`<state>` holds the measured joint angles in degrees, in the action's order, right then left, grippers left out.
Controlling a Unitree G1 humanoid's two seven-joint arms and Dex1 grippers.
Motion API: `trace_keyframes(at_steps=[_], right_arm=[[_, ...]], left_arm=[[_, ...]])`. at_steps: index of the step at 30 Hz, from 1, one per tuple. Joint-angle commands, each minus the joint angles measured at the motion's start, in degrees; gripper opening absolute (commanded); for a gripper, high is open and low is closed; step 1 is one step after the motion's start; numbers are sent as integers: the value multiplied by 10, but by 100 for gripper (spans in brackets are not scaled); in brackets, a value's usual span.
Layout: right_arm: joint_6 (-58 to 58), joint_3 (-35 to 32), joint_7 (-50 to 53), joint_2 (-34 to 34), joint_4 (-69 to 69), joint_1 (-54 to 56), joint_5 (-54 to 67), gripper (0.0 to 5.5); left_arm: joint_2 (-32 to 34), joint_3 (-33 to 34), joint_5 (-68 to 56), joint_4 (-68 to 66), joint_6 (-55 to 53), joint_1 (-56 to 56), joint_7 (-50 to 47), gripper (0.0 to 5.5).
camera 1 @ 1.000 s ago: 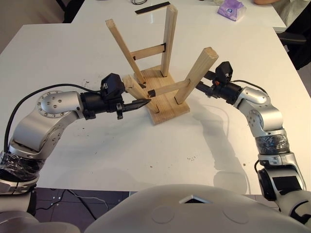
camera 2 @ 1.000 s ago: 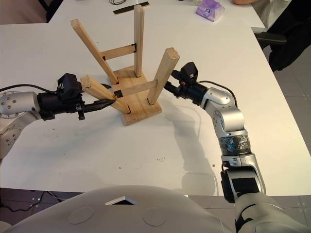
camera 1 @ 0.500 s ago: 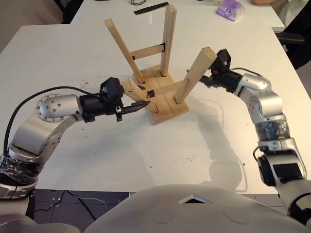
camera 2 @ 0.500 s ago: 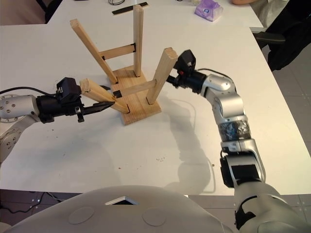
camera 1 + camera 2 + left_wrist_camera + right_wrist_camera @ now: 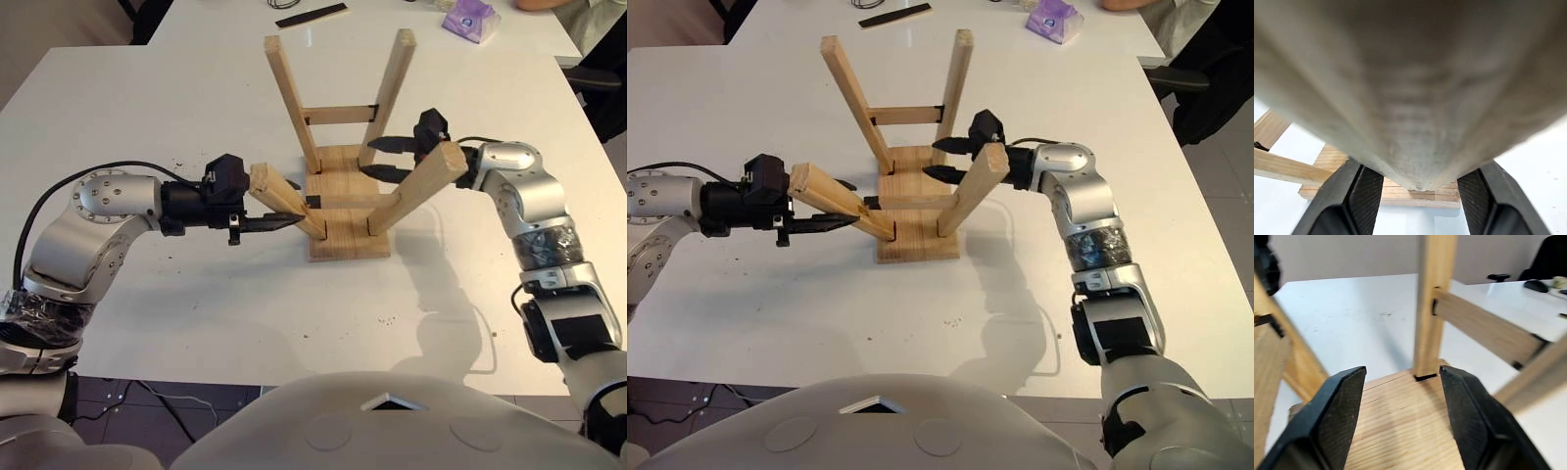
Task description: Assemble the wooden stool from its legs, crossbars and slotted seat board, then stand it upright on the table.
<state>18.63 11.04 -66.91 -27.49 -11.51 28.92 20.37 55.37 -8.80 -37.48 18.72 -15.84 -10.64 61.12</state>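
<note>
The stool lies upside down on the white table (image 5: 147,108), its seat board (image 5: 348,243) flat on the surface and four legs splayed upward. The left gripper (image 5: 282,210) is closed on the near-left leg (image 5: 276,194). We see one finger across the near side of the leg, while the other is largely hidden behind it. In the left wrist view this leg (image 5: 1410,88) is a blurred mass between the two fingers (image 5: 1359,196), covering most of the board beyond.

The right gripper (image 5: 372,158) hangs over the board with its fingers spread and nothing held. It sits between the far-right leg (image 5: 389,93) and the near-right leg (image 5: 421,186), whose top end hides part of the wrist. An upper crossbar (image 5: 338,115) joins the far-right leg to the far-left leg (image 5: 292,103), and a lower crossbar (image 5: 353,201) runs between the near legs. We cannot tell how deeply the legs sit in their slots.
</note>
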Motion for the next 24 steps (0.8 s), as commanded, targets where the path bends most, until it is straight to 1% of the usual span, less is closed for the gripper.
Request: trace_keyframes(at_steps=[1, 5, 9, 13, 16, 21, 24], right_arm=[[57, 68, -74, -19, 146, -81, 44, 277], [67, 88, -74, -25, 190, -95, 42, 277], [59, 91, -61, -15, 185, -88, 32, 277], [54, 94, -58, -13, 192, -90, 31, 277], [52, 93, -51, -9, 195, -88, 30, 277], [57, 89, -50, -2, 205, -89, 40, 277], [54, 89, -50, -1, 206, -92, 38, 277]], left_arm=[[20, -44, 78, -13, -80, 55, -32, 205], [9, -57, 90, -15, -108, 28, -50, 208], [-13, -96, 134, -46, -125, -32, -72, 208], [-35, -134, 155, -42, -143, -71, -84, 208], [-41, -146, 156, -32, -152, -74, -96, 208], [-49, -165, 163, -15, -156, -48, -114, 208], [-52, -162, 162, -12, -149, -36, -124, 208]])
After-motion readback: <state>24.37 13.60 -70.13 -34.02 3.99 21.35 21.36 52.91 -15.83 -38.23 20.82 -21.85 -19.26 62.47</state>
